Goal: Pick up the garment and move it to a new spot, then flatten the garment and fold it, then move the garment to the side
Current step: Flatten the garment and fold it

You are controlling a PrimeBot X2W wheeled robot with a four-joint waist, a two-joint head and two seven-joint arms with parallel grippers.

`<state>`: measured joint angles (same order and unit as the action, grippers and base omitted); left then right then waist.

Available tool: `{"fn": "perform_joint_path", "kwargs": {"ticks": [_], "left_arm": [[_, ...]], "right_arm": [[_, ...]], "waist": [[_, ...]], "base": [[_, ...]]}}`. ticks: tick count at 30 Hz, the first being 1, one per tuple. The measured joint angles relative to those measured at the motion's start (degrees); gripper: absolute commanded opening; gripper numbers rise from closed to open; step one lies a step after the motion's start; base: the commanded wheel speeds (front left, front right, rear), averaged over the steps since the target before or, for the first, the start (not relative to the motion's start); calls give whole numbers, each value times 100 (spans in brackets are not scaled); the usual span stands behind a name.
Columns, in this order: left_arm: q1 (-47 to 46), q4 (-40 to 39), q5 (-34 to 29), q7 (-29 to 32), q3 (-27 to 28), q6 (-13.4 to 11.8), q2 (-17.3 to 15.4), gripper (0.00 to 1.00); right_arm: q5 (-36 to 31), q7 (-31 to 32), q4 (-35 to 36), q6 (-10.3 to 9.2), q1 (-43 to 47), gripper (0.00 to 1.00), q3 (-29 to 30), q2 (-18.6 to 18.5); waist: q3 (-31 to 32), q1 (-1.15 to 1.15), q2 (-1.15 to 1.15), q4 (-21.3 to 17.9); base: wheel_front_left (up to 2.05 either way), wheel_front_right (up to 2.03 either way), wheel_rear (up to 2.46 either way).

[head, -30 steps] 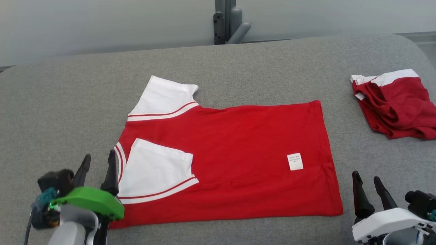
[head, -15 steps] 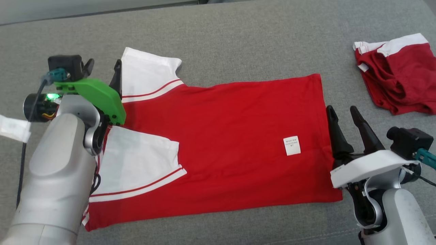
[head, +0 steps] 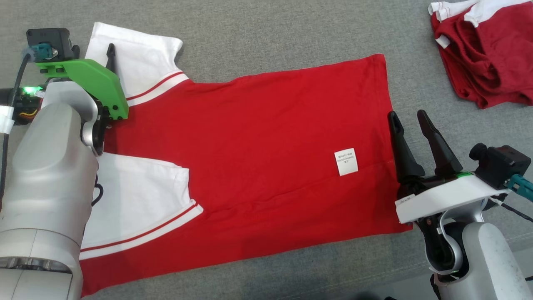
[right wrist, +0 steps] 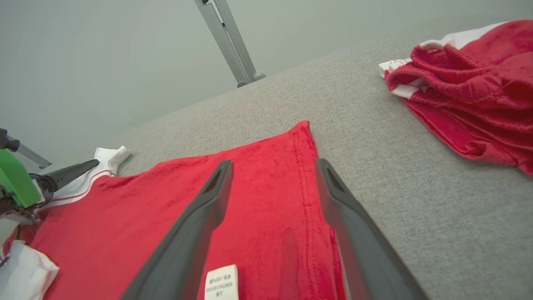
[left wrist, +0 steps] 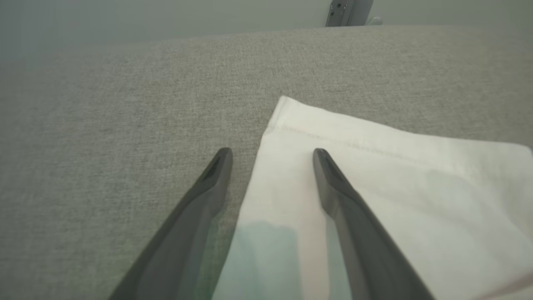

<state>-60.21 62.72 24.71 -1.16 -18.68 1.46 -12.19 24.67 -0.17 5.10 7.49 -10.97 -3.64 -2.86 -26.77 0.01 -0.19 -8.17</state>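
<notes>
While the left gripper point(left wrist: 271, 153) and the right gripper point(head: 406, 115) both stand with their fingers spread wide and nothing held between them, the red shirt point(head: 258, 137) lies flat on the grey padded surface point(head: 266, 29), its hem toward the robot's right and its shoulders toward the left. The left gripper is at the far white sleeve point(head: 141, 62). In the left wrist view one finger is over the sleeve's cloth and the other over bare grey surface, with the sleeve's side edge running between them; whether the tips touch the cloth cannot be told. The near white sleeve point(head: 137, 200) is folded in over the red body, its red-striped edge turned toward the robot. The right gripper is at the hem. In the right wrist view one finger is over the red cloth and the other lies along the stitched edge where cloth meets grey surface, with the hem's far corner ahead of the tips. A small white label point(head: 346, 161) lies on the red cloth near that gripper. Well apart, at the far right, lies a crumpled dark red garment point(head: 487, 54) with white trim. A grey metal post point(right wrist: 227, 41) rises beyond the surface's far edge.
</notes>
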Motion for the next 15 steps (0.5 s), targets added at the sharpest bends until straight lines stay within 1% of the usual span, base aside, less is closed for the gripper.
{"fn": "perform_joint_path", "kwargs": {"ticks": [4,8,9,10,11,12,15], "left_arm": [[-196,305,-3,-44,-41,4,23,100],[-327,603,-5,10,-105,26,90,100],[-338,635,-5,10,-120,58,96,75],[-349,661,-5,10,-144,85,101,40],[-354,694,-7,10,-167,109,110,24],[-355,719,-12,10,-197,116,130,0],[-349,797,-58,9,-300,164,212,0]], "right_arm": [[45,-44,-5,0,1,100,-24,-1],[141,-97,-8,0,-23,100,-107,0],[144,-112,-14,0,-31,100,-108,0],[144,-142,-23,0,-36,100,-102,0],[144,-146,-38,0,-38,100,-91,0],[144,-160,-57,0,-38,100,-80,0],[143,-201,-104,0,-41,100,-47,-1]], "waist": [[-90,0,0,-119],[-121,-1,0,-155],[-118,-1,0,-154],[-112,-1,0,-152],[-103,-1,0,-147],[-92,-1,0,-141],[-38,-1,0,-115]], "base": [[0,0,0],[0,0,0],[0,0,0],[0,0,0],[0,0,0],[0,0,0],[0,0,0]]}}
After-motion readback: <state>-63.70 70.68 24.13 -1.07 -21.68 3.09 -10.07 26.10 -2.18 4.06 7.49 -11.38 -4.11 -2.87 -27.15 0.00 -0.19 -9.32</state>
